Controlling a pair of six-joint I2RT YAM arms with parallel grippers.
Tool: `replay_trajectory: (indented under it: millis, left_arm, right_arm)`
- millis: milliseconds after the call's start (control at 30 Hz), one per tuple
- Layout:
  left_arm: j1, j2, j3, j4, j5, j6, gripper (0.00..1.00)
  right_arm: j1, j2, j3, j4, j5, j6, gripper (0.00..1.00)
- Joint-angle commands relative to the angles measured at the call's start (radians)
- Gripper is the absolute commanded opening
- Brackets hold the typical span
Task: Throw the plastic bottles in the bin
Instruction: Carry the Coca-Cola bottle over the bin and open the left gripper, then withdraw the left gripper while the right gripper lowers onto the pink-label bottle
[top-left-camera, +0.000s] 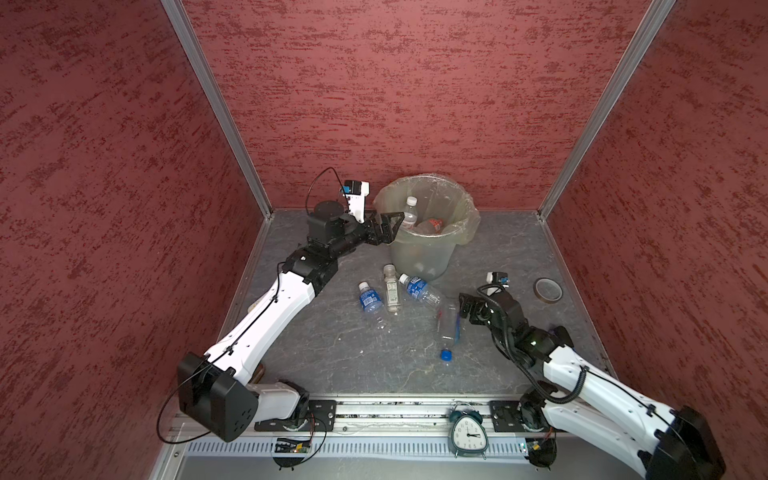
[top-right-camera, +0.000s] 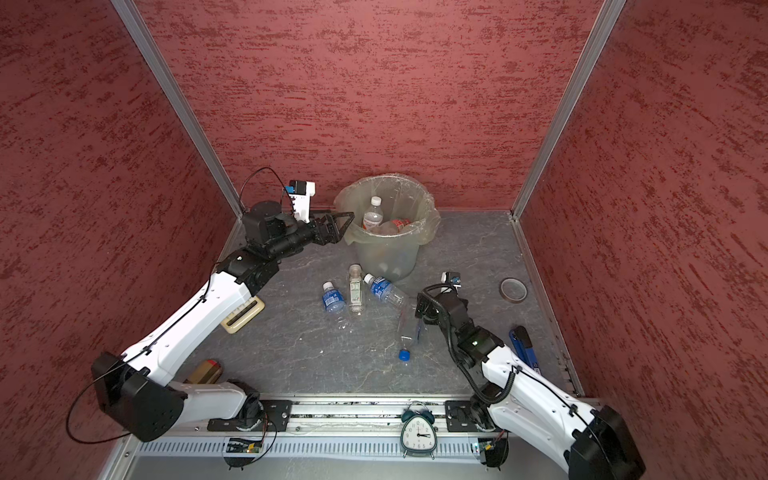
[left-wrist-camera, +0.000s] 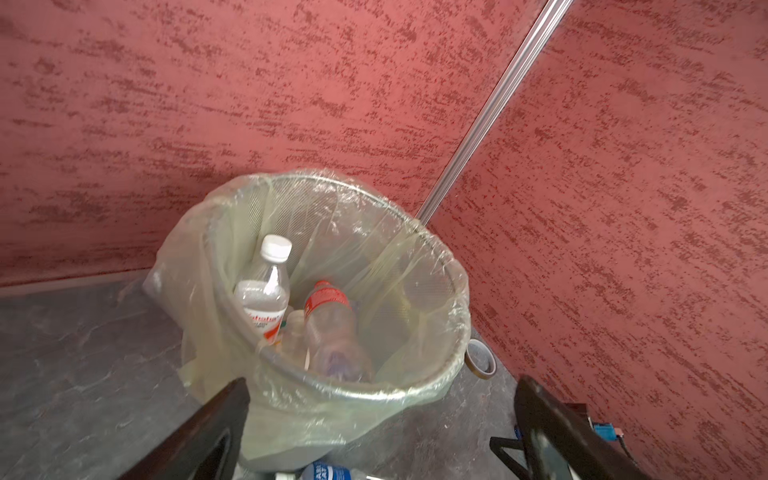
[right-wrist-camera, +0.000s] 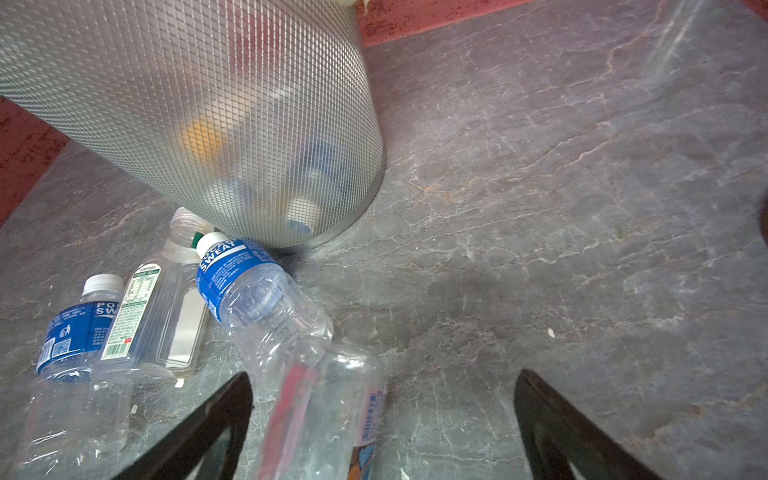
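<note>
While the right gripper (right-wrist-camera: 382, 376) hangs spread and empty just over the blue-capped bottle (top-left-camera: 449, 326), whose long axis runs back under its wrist, away from the bin (top-left-camera: 419, 257), the left gripper (top-left-camera: 384, 230), likewise spread and empty, hovers farther off at the bin's rim.

Grey slate-look desk (top-left-camera: 332, 365); translucent grey-green bag-lined bin (top-left-camera: 419, 257) standing; four clear plastic bottles (top-left-camera: 392, 291) lying nearby; brown tape roll (top-left-camera: 547, 289) apart.

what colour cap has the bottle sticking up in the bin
White cap, clearest in left wrist view.
</note>
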Motion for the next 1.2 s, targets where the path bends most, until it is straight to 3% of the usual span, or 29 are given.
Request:
replay_trajectory:
  millis: [0, 500, 1167]
  left_arm:
    - [0.005, -0.063, -0.082, 0.036, -0.014, -0.006, 0.99]
    - [0.017, -0.244, -0.460, 0.048, -0.033, -0.045, 0.99]
    - [0.028, -0.308, -0.685, 0.082, -0.006, -0.052, 1.00]
  right_arm:
    - [0.031, 0.036, 0.037, -0.037, -0.004, 0.041, 0.99]
    - [0.148, 0.237, 0.101, -0.057, 0.047, 0.107, 0.99]
    - [0.172, 0.407, 0.154, -0.035, 0.012, 0.137, 0.99]
